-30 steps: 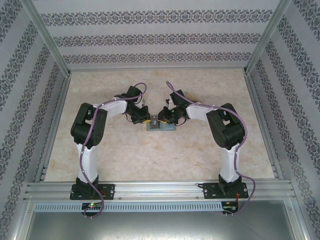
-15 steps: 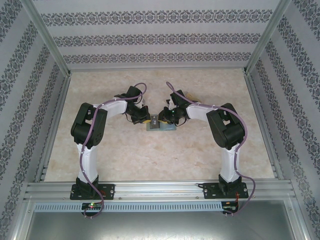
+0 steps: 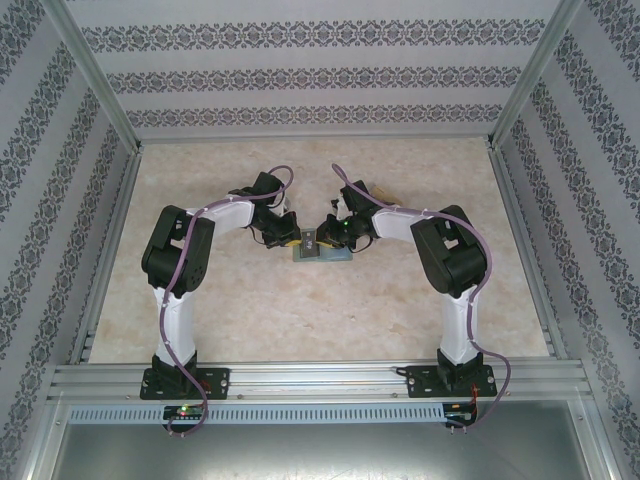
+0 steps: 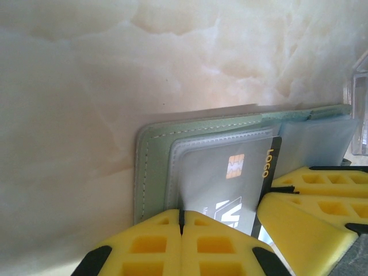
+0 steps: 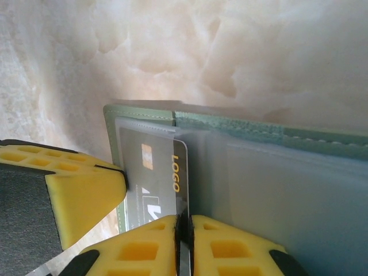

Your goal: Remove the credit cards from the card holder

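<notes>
Card holder: the sage-green card holder [image 4: 150,167] lies open and flat on the marble-patterned bench [image 3: 400,320]. It sits about midway left to right, between the two arms, with its clear plastic sleeves facing up.
Credit card: a dark grey credit card [image 4: 230,184] with a gold chip and yellow "LOGO" lettering sits in the sleeve at the holder's left end. Its lettered edge looks darker, clear of the sleeve.
Left fingers: the yellow left fingers [image 4: 175,221] are pressed together with no gap, clamped on the edge of that clear sleeve.
Right fingers: the right fingers [image 5: 169,227] are still closing, with the card's thin exposed edge between them.
Spacing: the two pairs of fingers sit just beside each other over the holder.
</notes>
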You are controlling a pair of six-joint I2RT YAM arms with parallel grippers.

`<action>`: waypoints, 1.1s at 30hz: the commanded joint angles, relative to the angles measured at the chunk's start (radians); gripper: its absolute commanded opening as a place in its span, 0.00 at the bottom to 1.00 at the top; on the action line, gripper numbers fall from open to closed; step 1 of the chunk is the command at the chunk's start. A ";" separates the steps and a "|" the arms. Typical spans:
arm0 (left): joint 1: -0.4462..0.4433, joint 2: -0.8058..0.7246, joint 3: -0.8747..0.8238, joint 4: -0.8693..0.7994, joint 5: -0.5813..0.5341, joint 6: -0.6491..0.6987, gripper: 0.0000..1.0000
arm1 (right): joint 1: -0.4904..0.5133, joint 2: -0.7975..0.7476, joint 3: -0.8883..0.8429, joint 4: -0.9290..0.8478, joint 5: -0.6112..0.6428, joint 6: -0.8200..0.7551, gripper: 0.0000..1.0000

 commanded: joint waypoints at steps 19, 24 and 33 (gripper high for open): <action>0.006 -0.008 -0.017 -0.057 -0.030 0.030 0.05 | -0.038 -0.068 -0.100 0.020 0.077 -0.033 0.01; 0.006 0.005 -0.015 -0.055 -0.019 0.030 0.05 | -0.021 -0.039 -0.070 0.023 0.018 -0.034 0.13; 0.006 0.010 -0.030 -0.054 -0.022 0.034 0.05 | -0.004 0.005 -0.046 0.016 0.002 -0.018 0.26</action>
